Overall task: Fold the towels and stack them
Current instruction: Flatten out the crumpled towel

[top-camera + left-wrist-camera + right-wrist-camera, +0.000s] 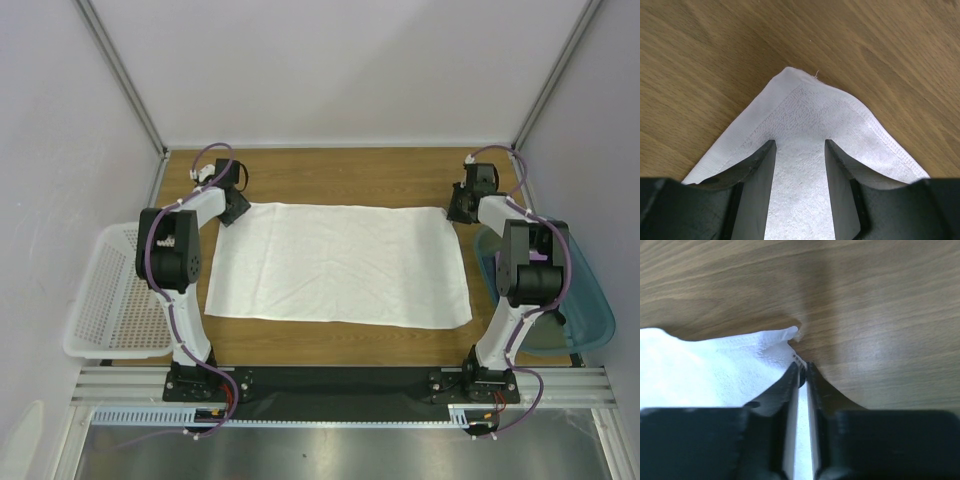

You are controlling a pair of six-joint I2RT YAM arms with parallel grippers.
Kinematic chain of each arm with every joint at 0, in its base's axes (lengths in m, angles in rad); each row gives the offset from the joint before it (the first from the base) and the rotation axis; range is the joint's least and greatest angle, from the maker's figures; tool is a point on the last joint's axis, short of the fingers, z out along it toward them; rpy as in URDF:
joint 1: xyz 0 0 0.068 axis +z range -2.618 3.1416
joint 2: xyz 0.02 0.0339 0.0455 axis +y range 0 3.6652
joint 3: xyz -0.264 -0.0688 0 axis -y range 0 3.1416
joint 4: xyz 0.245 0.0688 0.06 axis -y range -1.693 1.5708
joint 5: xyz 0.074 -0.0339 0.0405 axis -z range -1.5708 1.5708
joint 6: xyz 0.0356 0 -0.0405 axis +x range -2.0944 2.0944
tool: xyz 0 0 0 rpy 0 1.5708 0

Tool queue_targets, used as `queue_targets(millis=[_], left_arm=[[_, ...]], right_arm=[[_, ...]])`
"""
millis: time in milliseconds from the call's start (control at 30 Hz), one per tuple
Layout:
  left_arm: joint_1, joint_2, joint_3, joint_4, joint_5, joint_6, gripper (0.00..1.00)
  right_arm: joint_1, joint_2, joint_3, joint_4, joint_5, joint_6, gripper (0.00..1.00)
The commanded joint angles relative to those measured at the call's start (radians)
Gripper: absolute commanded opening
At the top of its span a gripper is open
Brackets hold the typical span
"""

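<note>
In the middle of the bench (340,168) the white towel (340,262) lies spread flat in one layer, its long sides running left to right, with faint wrinkles across it and its near edge close to the arm bases. Its far-left corner (801,82) rests flat on the wood, hem and a loose thread showing. The left claw (800,145) sits over that corner with its two dark fingers spread apart, bare terry cloth between them; nothing is gripped. At the far-right corner the cloth is ruffled and slightly lifted, and the right claw (802,369) has its fingers pressed almost together, pinching the towel's edge, a thin white strip showing in the slit between them. Both arms reach forward to the towel's far edge, one on each side. A white perforated basket (110,300) hangs off the bench's left side, apart from the towel, and a translucent teal bin (592,310) sits at the right side behind the right arm.
</note>
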Motion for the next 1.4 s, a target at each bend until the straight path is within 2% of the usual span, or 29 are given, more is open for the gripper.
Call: queue_targets(millis=[0, 67, 100, 400, 567, 733, 800, 867, 967, 1133, 1367], left_arm=[[0.010, 0.004, 0.040, -0.005, -0.032, 0.009, 0.50], [0.010, 0.007, 0.040, -0.003, -0.031, 0.006, 0.50], [0.011, 0.012, 0.043, -0.003, -0.031, 0.008, 0.50], [0.010, 0.024, 0.058, -0.012, -0.038, -0.006, 0.50], [0.010, 0.030, 0.067, -0.012, -0.035, -0.006, 0.50], [0.010, 0.034, 0.069, -0.005, -0.027, 0.007, 0.50], [0.010, 0.038, 0.074, -0.003, -0.023, 0.014, 0.50], [0.008, 0.040, 0.081, -0.003, -0.021, 0.026, 0.50], [0.010, 0.037, 0.084, 0.005, -0.026, 0.046, 0.50], [-0.009, 0.000, 0.084, 0.028, -0.034, 0.148, 0.50], [-0.061, -0.207, 0.044, 0.003, -0.196, 0.238, 0.56]], right_arm=[[0.003, 0.013, 0.032, 0.025, 0.018, 0.000, 0.14], [0.003, 0.018, 0.035, 0.030, 0.018, -0.001, 0.02], [0.003, 0.019, 0.038, 0.027, 0.018, 0.000, 0.00], [0.006, -0.100, 0.007, 0.019, 0.256, 0.016, 0.00], [0.013, -0.091, 0.003, 0.036, 0.253, -0.024, 0.00], [0.014, 0.021, 0.083, -0.017, 0.242, -0.052, 0.00], [0.016, 0.044, 0.102, -0.030, 0.244, -0.058, 0.06], [0.017, 0.064, 0.138, -0.057, 0.247, -0.058, 0.25], [0.019, 0.049, 0.164, -0.074, 0.233, -0.055, 0.43], [0.045, -0.019, 0.202, -0.125, 0.207, -0.035, 0.55], [0.160, -0.129, 0.210, -0.142, 0.152, 0.049, 0.67]])
